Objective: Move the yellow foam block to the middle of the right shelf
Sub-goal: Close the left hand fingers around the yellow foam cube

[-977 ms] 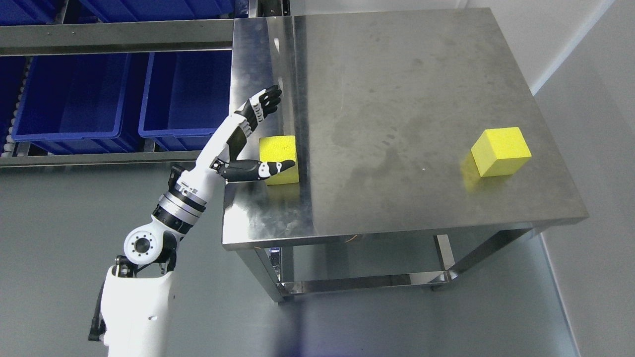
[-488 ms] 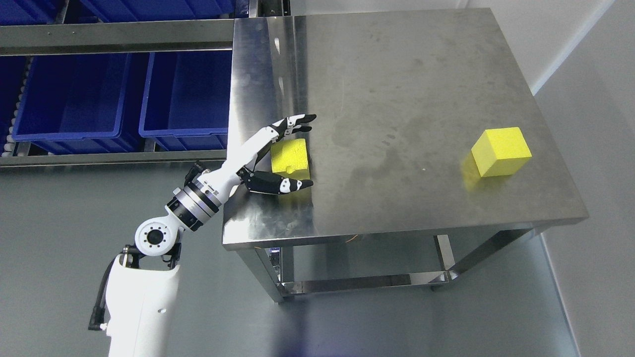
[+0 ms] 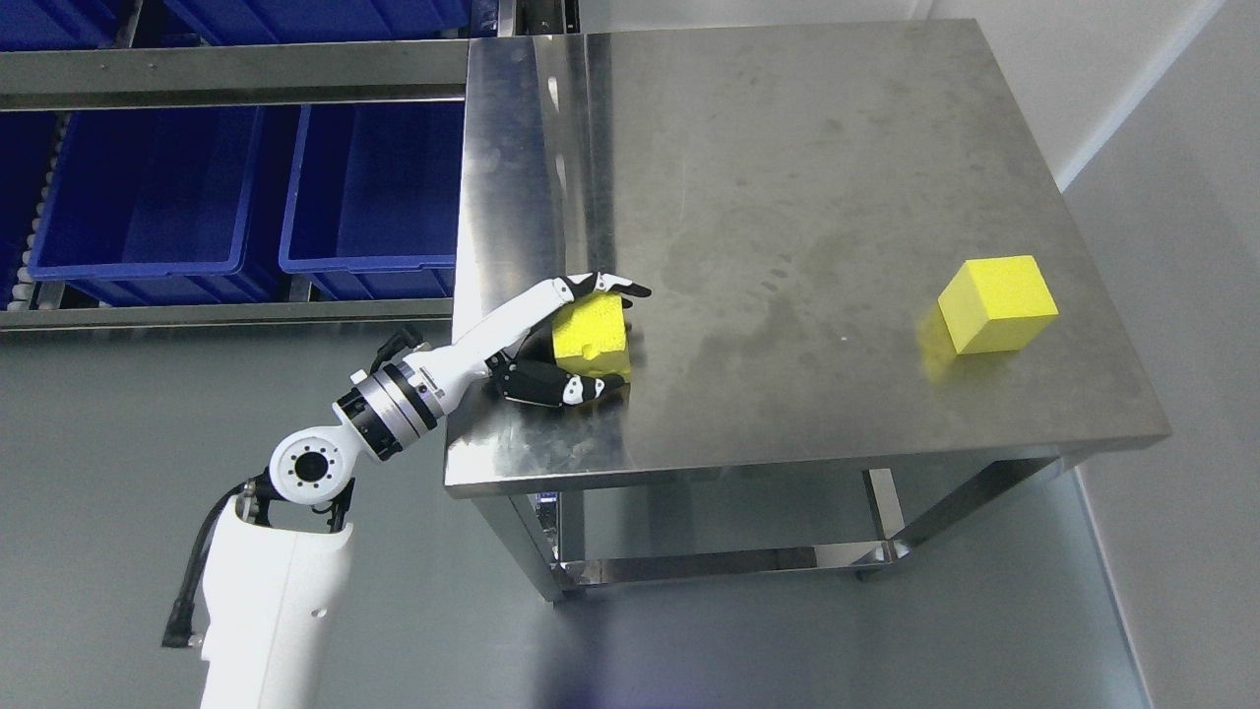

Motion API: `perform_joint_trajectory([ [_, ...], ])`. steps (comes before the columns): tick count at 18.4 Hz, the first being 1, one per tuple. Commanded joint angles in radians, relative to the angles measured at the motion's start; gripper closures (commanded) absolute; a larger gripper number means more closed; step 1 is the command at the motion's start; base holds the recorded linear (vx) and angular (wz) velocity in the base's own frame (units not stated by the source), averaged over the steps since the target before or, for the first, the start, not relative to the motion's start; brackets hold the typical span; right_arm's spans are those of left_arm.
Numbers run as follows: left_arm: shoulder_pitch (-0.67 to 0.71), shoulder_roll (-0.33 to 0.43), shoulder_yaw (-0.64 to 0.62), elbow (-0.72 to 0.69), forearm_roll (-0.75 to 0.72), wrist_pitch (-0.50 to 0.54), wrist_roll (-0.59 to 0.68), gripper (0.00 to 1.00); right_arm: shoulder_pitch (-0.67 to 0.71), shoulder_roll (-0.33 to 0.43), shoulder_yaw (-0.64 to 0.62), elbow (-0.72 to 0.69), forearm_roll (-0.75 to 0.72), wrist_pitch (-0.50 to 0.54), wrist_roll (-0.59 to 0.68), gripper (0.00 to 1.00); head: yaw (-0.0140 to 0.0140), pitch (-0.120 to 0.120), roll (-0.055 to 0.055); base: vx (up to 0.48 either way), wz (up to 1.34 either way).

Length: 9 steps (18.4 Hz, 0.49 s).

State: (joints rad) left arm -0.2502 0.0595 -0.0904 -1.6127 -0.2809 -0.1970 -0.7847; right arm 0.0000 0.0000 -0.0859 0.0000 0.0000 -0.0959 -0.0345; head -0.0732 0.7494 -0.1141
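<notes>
While left hand (image 3: 566, 340) pinches yellow foam block (image 3: 591, 333) | block tilted, roughly cubic

Stainless steel tabletop (image 3: 787, 177), scuffed and smudged, on metal legs with open crossbars beneath, standing on a grey floor (image 3: 98, 443). Near the left front edge, a yellow foam block (image 3: 591, 333), tilted, resting on the steel, enclosed by the left hand (image 3: 581, 340) with fingers along its far side and thumb along its near side. Well apart, near the right edge, a second yellow foam cube (image 3: 996, 302), upright, alone, throwing a faint yellow reflection on the metal. To the left, beyond the tabletop, a metal rack (image 3: 226, 74) carrying blue bins (image 3: 256, 197) side by side on its shelf.
</notes>
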Motion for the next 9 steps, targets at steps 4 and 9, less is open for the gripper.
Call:
perform_joint_trajectory([
  [4,-0.004,0.022,-0.002,0.017,-0.03,0.021,-0.042,0.91,0.002,-0.017,0.0,-0.017,0.003,0.001,0.001,0.0,0.0,0.0,0.0,0.0,0.0],
  [9,-0.033,-0.042,0.159,0.016,-0.023,0.01,-0.038,0.94,0.002,-0.017,0.0,-0.017,0.003,0.001,0.001,0.0,0.0,0.0,0.0,-0.001,0.0],
])
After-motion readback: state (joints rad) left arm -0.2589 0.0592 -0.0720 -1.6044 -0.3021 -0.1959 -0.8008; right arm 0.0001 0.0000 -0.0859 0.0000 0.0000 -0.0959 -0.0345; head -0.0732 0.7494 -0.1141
